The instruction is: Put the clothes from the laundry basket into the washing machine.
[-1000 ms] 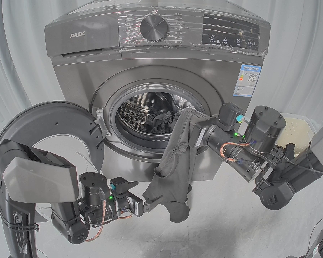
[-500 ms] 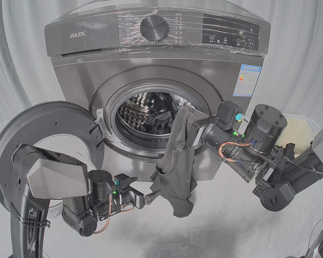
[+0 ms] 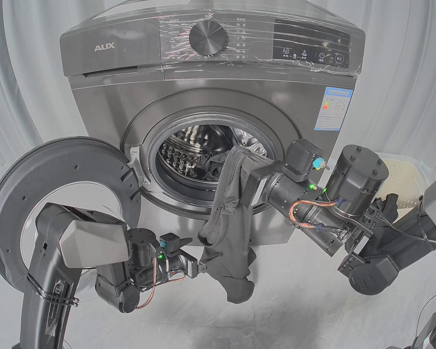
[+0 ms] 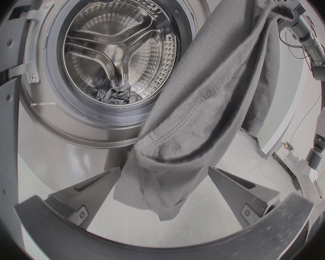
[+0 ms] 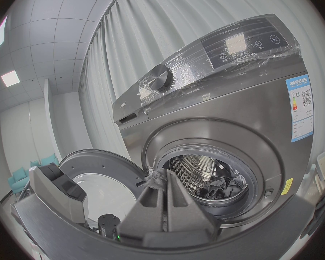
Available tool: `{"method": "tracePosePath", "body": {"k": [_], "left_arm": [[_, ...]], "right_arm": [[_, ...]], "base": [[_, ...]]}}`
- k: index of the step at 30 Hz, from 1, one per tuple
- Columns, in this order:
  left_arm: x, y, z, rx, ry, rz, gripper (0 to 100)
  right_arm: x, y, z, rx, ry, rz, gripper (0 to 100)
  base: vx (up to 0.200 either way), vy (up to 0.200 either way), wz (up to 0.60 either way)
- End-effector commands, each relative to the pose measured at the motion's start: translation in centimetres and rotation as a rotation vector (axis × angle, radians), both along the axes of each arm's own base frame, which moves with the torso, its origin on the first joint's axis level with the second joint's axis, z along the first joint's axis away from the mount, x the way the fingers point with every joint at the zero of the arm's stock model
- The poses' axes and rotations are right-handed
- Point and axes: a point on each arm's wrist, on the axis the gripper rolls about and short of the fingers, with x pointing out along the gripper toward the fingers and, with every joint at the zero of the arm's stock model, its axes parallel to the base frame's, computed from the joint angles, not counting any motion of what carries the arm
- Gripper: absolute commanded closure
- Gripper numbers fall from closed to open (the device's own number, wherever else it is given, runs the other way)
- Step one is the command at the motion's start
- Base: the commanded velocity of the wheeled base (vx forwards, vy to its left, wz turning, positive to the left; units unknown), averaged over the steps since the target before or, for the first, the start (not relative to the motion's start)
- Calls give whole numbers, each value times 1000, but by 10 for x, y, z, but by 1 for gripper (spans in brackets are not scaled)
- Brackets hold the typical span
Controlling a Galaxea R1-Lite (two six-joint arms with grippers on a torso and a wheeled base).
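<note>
One dark piece [image 3: 212, 165] already lies in the drum [image 4: 108, 51] of the washing machine [image 3: 131, 98]. Our right pincer [image 5: 164, 185] clamps the grey garment [image 3: 227, 219], which hangs just before the drum, not yet inside. Our left pincer [image 4: 169, 190] stands wide, the garment's lower part between its fingers. Since a second ago, the garment has edged toward the drum and the left pincer has sunk closer.

The grey garment [image 3: 227, 229] hangs limp before the open washing machine [image 3: 111, 103]. A dark garment [image 3: 210, 163] lies in its drum. The white laundry basket [image 3: 408, 178] stands at the machine's right.
</note>
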Motion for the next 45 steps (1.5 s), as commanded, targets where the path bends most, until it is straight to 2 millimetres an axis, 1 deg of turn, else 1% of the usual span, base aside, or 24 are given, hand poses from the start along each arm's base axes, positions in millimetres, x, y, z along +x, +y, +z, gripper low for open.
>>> {"method": "tracePosePath", "body": {"k": [1,2,3,5,8,9,15,19,21,22,23,26,30,31,32,34,35,36,37,39,40,43,45], "left_arm": [[12,-4,-11,-13,-16,-14,0],[12,-4,-11,-13,-16,-14,0],[21,-5,-15,-19,-34,-9,0],[27,-6,-18,-25,-51,-6,0],[31,-6,-21,-28,-54,-1,0],[31,-6,-21,-28,-55,0,100],[30,-5,-17,-29,-62,1,100],[22,-2,4,-32,-79,5,100],[16,2,19,-36,-87,5,100],[15,2,20,-36,-89,5,100],[8,5,38,-44,-105,5,100],[-4,12,64,-56,-136,10,100],[-24,28,99,-72,-176,28,100],[-24,28,99,-72,-176,28,100],[-33,38,116,-80,-209,44,100],[-43,46,131,-95,-232,59,100],[-50,50,142,-108,-251,61,100],[-50,50,142,-108,-251,61,100],[-61,56,154,-119,-274,66,100],[-68,59,160,-125,-282,68,100],[-80,63,166,-130,-291,65,100],[-99,68,173,-132,-298,58,100],[-106,70,176,-135,-299,54,100]], "right_arm": [[-2,1,1,1,0,5,100],[-2,1,1,1,0,5,100],[-3,1,-1,-2,3,6,100],[-5,-1,-1,-3,4,8,100],[-7,-2,-2,-6,9,11,100],[-8,-2,-2,-9,11,11,100],[-3,-7,-3,-11,15,-10,100],[8,-19,-10,-27,30,-52,100],[12,-24,-12,-32,36,-69,100],[12,-24,-12,-32,36,-70,100],[14,-28,-14,-37,41,-81,100],[18,-36,-18,-52,57,-106,100],[16,-49,-32,-94,101,-115,100],[16,-49,-32,-94,101,-115,100],[13,-56,-40,-116,128,-109,100],[10,-62,-46,-130,144,-107,100],[8,-64,-49,-135,150,-106,100],[8,-65,-49,-136,151,-107,100],[5,-72,-54,-144,162,-102,100],[2,-77,-58,-154,174,-97,100],[1,-83,-61,-159,181,-93,100],[-5,-91,-67,-162,189,-92,100],[-7,-96,-72,-163,191,-91,100]], "base": [[0,0,0],[0,0,0],[0,0,0],[0,0,0],[0,0,0],[0,0,0],[0,0,0],[0,0,0],[0,0,0],[0,0,0],[0,0,0],[0,0,0],[0,0,0],[0,0,0],[0,0,0],[0,0,0],[0,0,0],[0,0,0],[0,0,0],[0,0,0],[0,0,0],[0,0,0],[0,0,0]]}}
